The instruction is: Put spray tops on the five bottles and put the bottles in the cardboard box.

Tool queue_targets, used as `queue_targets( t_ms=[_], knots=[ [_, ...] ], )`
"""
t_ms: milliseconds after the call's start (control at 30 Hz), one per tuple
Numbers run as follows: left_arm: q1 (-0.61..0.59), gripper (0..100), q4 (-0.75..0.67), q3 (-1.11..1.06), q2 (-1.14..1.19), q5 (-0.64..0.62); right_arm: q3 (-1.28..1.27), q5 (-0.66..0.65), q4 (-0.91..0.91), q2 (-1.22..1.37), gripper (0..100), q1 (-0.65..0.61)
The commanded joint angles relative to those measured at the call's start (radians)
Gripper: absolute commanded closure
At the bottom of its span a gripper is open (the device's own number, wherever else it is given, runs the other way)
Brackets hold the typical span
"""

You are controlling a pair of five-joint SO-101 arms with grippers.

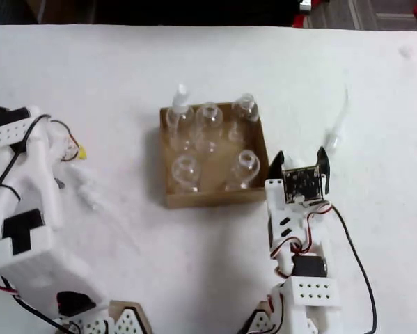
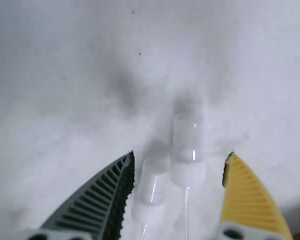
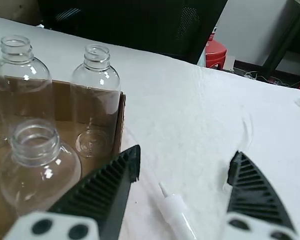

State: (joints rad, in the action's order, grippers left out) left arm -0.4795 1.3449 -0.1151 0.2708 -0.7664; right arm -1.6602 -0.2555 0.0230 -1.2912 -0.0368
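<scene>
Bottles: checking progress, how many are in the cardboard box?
5 bottles stand in the cardboard box: three along its far side, two along its near side. None seems hidden.

Your bench [image 1: 194,62] is plain white all over. The cardboard box [image 1: 211,198] is brown, and the bottles [image 1: 209,118] in it are clear and colourless. The one at the far left corner wears a white spray top [image 1: 181,94]. The loose spray tops [image 2: 188,150] are white with see-through tubes. Your left end effector [image 2: 180,156] has ribbed fingers [image 2: 104,200], one grey-green and one yellow. The right end effector [image 3: 186,154] is black, ribbed the same way. Both arms [image 1: 27,209] are white with black parts and carry red and black wires [image 1: 354,257]. A red stool [image 3: 216,50] stands beyond the bench.
</scene>
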Motion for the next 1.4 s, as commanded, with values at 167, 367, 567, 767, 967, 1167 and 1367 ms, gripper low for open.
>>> queue_targets(
  t_ms=[167,367,567,767,967,1167,1367],
  knots=[
    [-0.008,74,-0.091,0.008,0.071,-0.021,0.002,-0.014,-0.018,-0.005,73.8,-0.01],
    [0.018,90,-0.121,0.005,0.079,-0.021,0.002,-0.014,-0.018,-0.005,73.8,-0.01],
    [0.05,96,-0.161,-0.003,0.081,-0.021,0.002,-0.014,-0.018,-0.005,73.8,-0.01],
    [0.05,83,-0.094,0.006,0.071,-0.021,0.002,-0.014,-0.018,-0.005,73.8,-0.01],
    [0.045,76,0.037,0.074,0.045,-0.021,0.002,-0.014,-0.018,-0.005,73.8,-0.01],
    [0.077,77,-0.002,0.055,0.094,-0.023,0.002,-0.014,-0.018,-0.005,73.8,-0.01],
    [0.071,81,-0.069,0.058,0.177,-0.023,0.002,-0.014,-0.018,-0.005,73.8,-0.01]
  ],
)
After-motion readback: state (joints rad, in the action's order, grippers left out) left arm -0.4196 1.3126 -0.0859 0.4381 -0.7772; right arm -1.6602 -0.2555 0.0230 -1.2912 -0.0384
